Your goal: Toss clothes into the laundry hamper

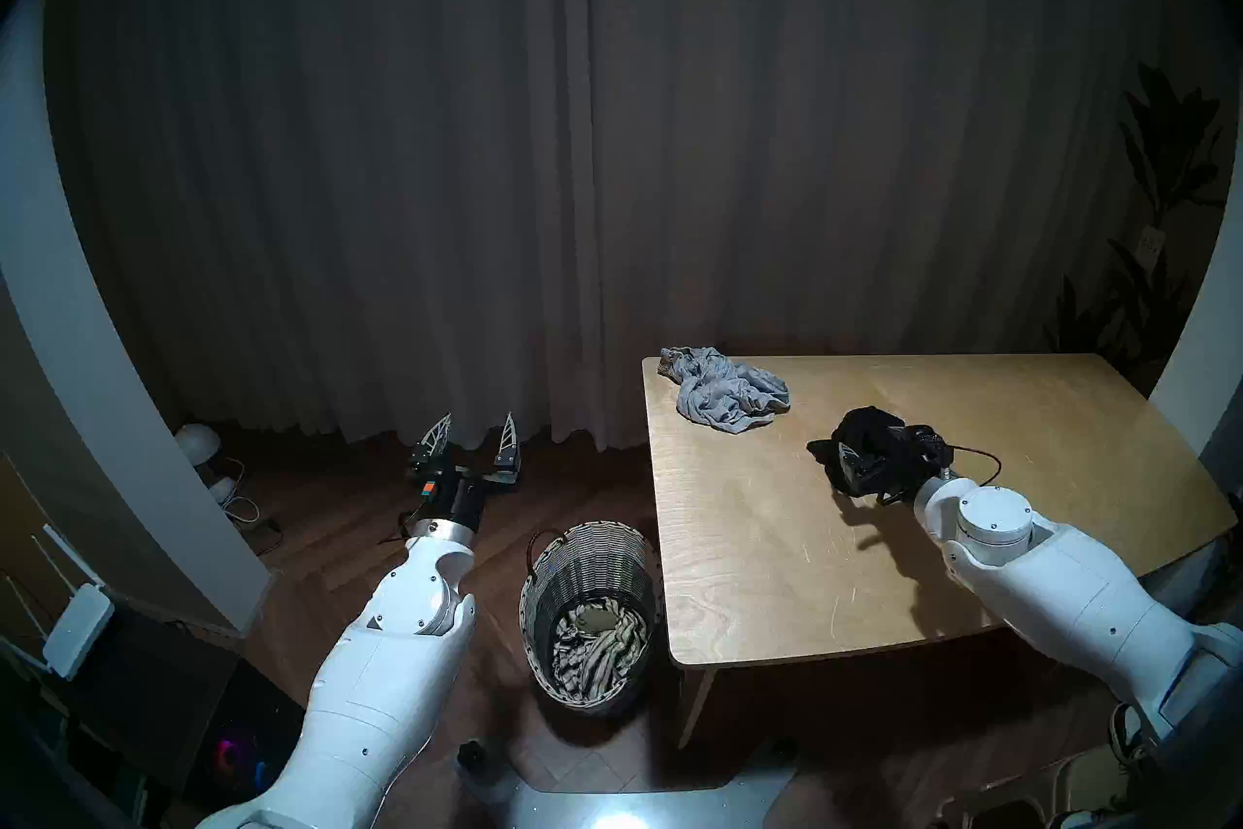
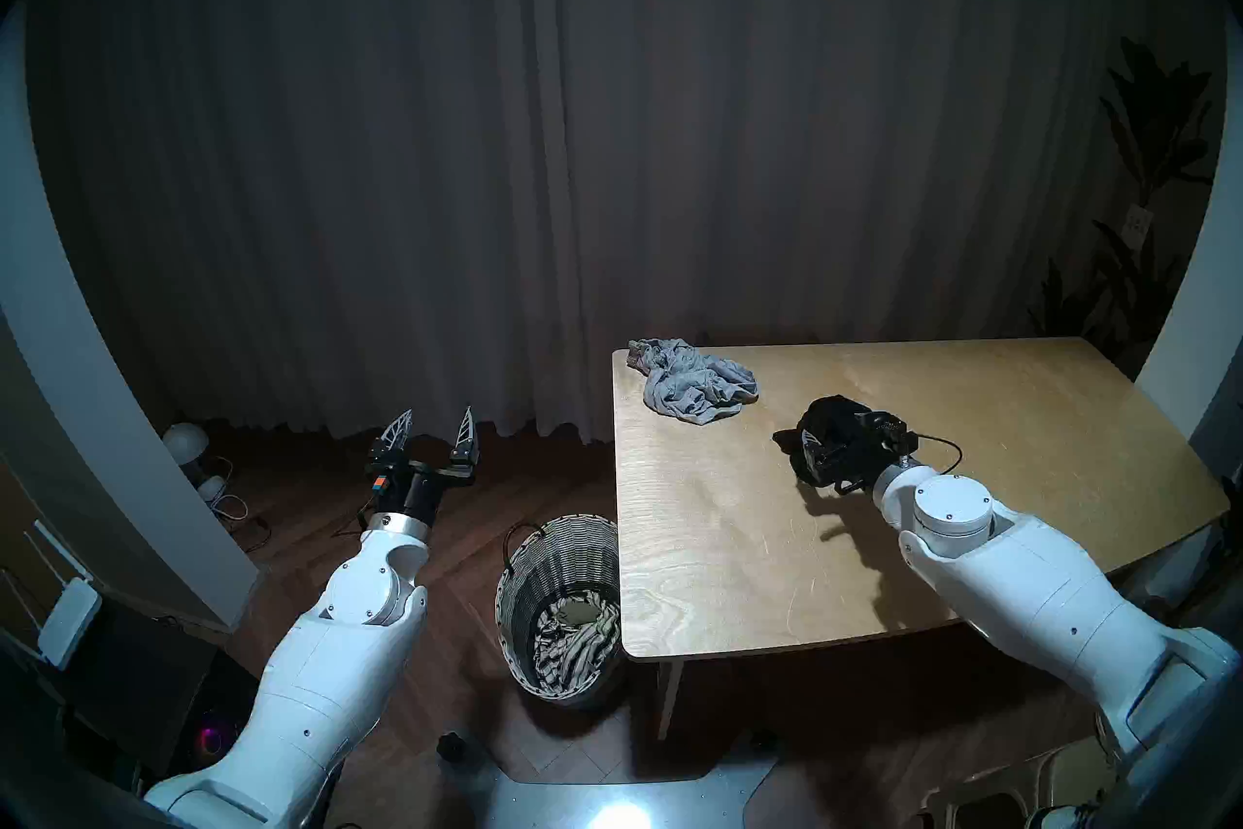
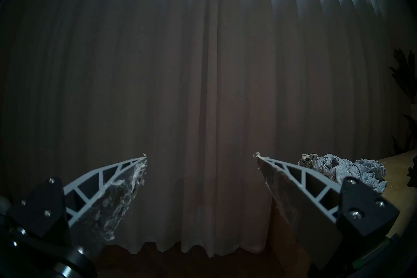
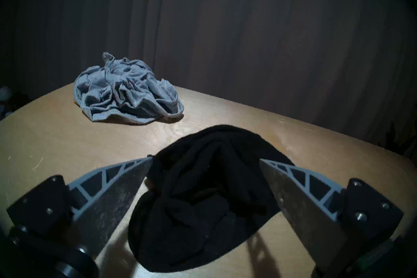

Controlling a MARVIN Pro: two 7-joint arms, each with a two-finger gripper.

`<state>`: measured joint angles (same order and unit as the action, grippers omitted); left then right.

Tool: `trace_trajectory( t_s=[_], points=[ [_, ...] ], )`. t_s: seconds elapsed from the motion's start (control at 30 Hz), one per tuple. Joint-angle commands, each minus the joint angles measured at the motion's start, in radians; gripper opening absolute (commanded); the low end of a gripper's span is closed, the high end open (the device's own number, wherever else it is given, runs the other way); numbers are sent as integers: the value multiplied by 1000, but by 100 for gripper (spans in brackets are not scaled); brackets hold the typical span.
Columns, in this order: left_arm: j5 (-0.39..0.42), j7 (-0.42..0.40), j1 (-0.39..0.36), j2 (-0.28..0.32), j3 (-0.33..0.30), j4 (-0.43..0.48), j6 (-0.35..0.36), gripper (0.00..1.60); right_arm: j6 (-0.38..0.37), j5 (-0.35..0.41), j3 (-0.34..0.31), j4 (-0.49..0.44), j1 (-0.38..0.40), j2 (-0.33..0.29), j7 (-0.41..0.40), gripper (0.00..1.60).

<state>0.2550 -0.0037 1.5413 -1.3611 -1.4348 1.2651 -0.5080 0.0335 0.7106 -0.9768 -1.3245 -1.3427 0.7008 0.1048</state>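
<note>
Between the spread fingers of the right gripper (image 4: 206,161), low in the wrist view, lies the black garment (image 4: 209,198) on the table (image 4: 56,135), ungripped; the left gripper (image 1: 475,432), also open, is far off.

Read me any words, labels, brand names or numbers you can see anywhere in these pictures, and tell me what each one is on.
None can be read.
Orange and blue tag on the left gripper: too small to tell if it bears text.
White box at the head view's left edge: no print shows.
Hamper, grey garment, black garment, table: no labels visible.
</note>
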Motion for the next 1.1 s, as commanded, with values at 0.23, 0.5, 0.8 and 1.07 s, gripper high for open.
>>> trace_trajectory(
  t_s=[0.23,0.5,0.8,1.07],
  points=[
    [1,10,50,17,-34,91,-33,160,-44,-84,69,125,107,110,31,160],
    [-1,18,87,23,-51,136,-46,160,-54,-132,106,189,162,159,49,0],
    [0,31,146,29,-73,225,-69,160,-54,-205,152,257,248,225,66,0],
    [-1,39,217,28,-81,341,-91,160,-10,-293,203,245,333,284,65,0]
  ],
)
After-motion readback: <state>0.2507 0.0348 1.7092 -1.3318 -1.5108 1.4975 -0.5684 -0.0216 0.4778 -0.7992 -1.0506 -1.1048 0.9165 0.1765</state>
